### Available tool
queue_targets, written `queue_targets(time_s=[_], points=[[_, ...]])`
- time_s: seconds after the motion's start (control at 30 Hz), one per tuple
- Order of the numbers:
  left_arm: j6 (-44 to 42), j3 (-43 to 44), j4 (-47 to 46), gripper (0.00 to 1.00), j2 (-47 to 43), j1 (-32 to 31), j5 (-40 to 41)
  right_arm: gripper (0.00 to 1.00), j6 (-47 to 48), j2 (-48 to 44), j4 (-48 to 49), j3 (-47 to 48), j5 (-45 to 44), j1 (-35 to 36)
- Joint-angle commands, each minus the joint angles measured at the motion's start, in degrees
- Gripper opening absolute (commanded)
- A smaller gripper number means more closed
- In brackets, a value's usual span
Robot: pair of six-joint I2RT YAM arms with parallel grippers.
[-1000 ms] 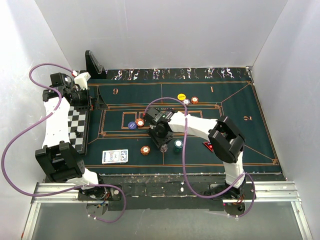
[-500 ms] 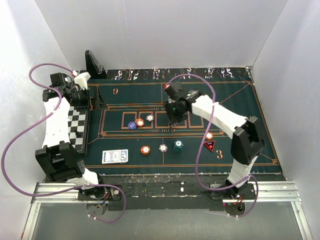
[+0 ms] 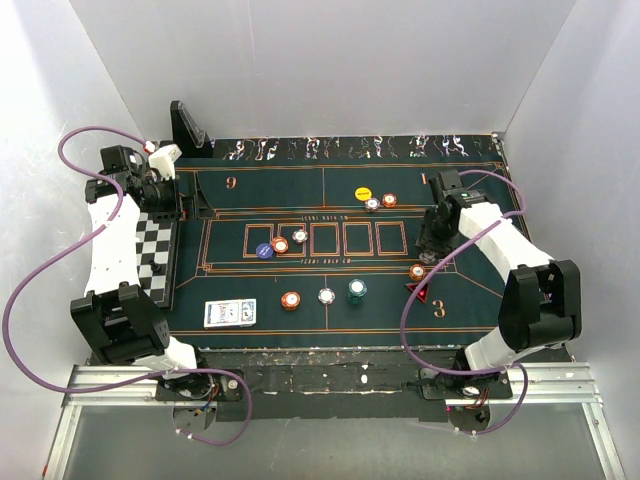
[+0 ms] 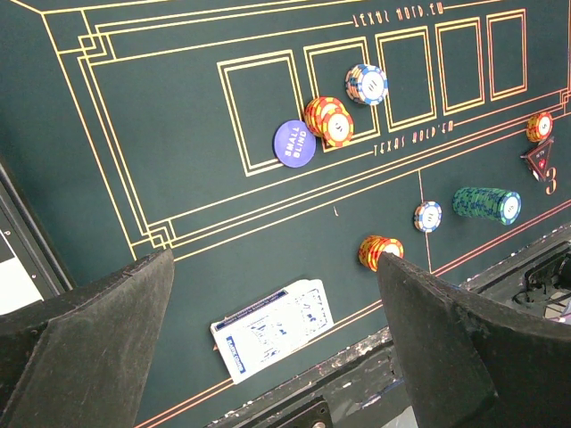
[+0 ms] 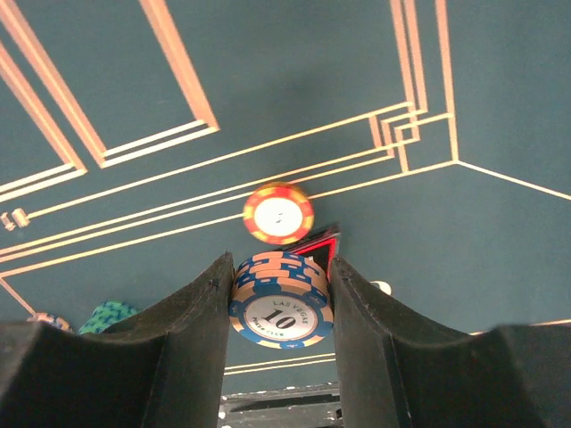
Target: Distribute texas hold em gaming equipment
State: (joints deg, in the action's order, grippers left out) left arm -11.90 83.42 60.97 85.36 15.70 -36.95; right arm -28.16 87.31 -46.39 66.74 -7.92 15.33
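My right gripper (image 5: 280, 287) is shut on a small stack of blue-and-peach chips (image 5: 280, 303) marked 10 and holds it above the mat. Just beyond it lie an orange chip (image 5: 278, 213) and the red triangular marker (image 5: 318, 244). In the top view the right gripper (image 3: 432, 246) hovers over the mat's right side, near that orange chip (image 3: 417, 271) and the marker (image 3: 418, 291). My left gripper (image 3: 160, 192) is open and empty, high over the mat's left end. The playing cards (image 4: 272, 327) lie below it at the front edge.
On the dark green mat (image 3: 480, 215) lie a blue disc (image 3: 264, 251), orange chips (image 3: 280, 244), a white chip (image 3: 300, 236), an orange stack (image 3: 291, 300), a white chip (image 3: 326, 295), a teal stack (image 3: 357, 291) and a yellow disc (image 3: 363, 193). A chequered board (image 3: 152, 250) lies on the left.
My right arm has swung from the mat's middle, across the back centre, to the right side. A white chip now shows where it stood. The left arm has not moved.
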Motion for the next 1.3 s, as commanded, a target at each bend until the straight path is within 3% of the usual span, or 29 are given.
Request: queue_targets(time_s=[0.0,0.67,0.83,1.03,1.13,1.27], points=[[-0.3,1.4,-0.4,0.98,-2.1,0.4,-1.8,0.11,-4.3,-0.8,2.8,-2.2,-1.1,-4.2],[-1.5,1.0,0.0,0.98,-2.3,0.4,-2.8,0.14,-9.6,5.9,8.7,-9.6,-7.5,-8.1],[-1.5,1.0,-0.1,0.98,-3.2,0.5,-4.6,0.29,-9.9,7.3,10.4,-10.4,-7.7,-8.4],[-2.0,1.4,0.5,0.98,-2.7,0.5,-4.9,0.69,-10.1,7.2,9.5,-10.2,-8.0,-8.5],[-2.2,0.9,0.3,0.98,-2.7,0.5,-5.3,0.79,-10.0,4.5,9.0,-10.4,-8.2,-8.5],[-2.2,0.6,0.3,0.98,-2.3,0.5,-5.7,0.83,-10.2,0.0,7.0,-9.2,-8.0,-8.1]])
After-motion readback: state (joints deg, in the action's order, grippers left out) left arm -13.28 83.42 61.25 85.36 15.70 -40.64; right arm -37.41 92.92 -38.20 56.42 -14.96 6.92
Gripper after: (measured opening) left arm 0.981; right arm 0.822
